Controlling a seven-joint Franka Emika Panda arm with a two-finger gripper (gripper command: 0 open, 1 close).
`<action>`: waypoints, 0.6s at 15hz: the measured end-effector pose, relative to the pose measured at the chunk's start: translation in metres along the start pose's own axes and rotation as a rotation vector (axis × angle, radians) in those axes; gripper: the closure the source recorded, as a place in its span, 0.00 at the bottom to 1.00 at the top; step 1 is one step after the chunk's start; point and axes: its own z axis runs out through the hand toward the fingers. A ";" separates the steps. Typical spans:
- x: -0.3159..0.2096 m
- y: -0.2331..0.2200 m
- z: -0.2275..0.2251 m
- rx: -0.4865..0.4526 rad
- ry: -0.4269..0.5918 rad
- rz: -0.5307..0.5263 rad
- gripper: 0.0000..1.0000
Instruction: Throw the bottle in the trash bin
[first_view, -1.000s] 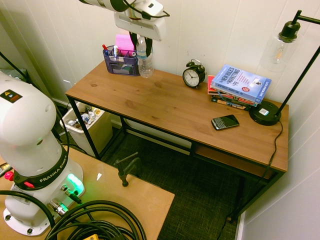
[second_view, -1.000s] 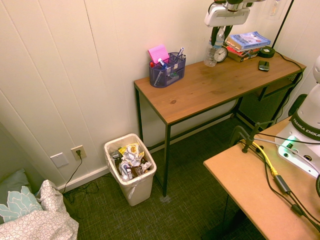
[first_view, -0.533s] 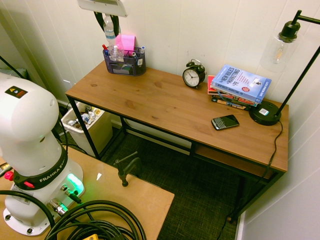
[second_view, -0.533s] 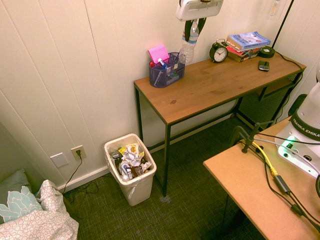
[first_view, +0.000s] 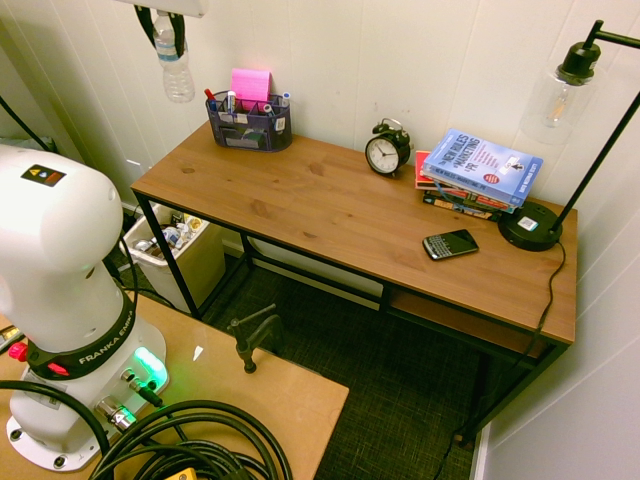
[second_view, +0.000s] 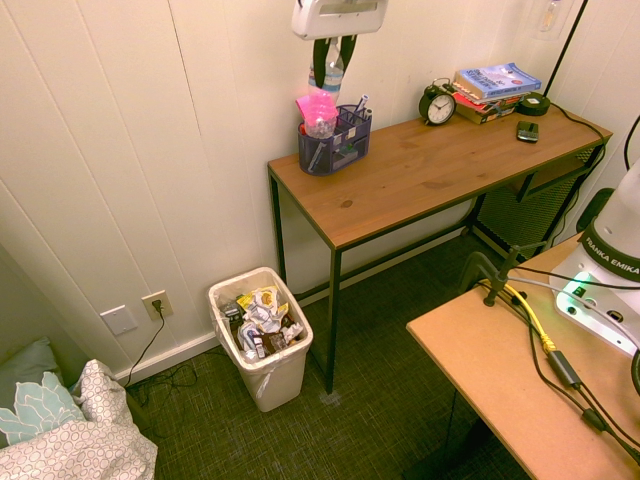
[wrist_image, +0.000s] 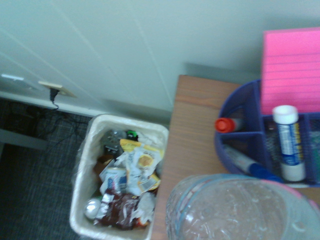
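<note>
Nearest the first exterior camera is a flat tan board with a smooth face, a dark metal clamp fixed at its edge. Past it, on dark, flecked carpet, the trash bin stands beside the worktop's end: cream plastic, rectangular with rounded corners, a thin clear liner creased round it, crumpled wrappers inside.

The worktop is brown, knotted wood on a black frame. It carries a flat black phone, a lamp with a round base and clear glass shade, a stack of glossy paperbacks, a round black alarm clock and a purple mesh organizer holding pens, a glue stick and pink notes.

In the air near the organizer, against pale grooved wall panels, the jaws are closed round the upper part of the bottle. It hangs nearly upright: clear, thin ribbed plastic, a pale blue-and-white label band, and a see-through lower body.
</note>
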 end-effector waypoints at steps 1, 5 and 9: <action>-0.011 -0.015 0.010 -0.003 -0.023 -0.023 1.00; -0.056 -0.057 0.058 -0.033 -0.179 -0.090 1.00; -0.055 -0.066 0.108 -0.056 -0.396 -0.108 1.00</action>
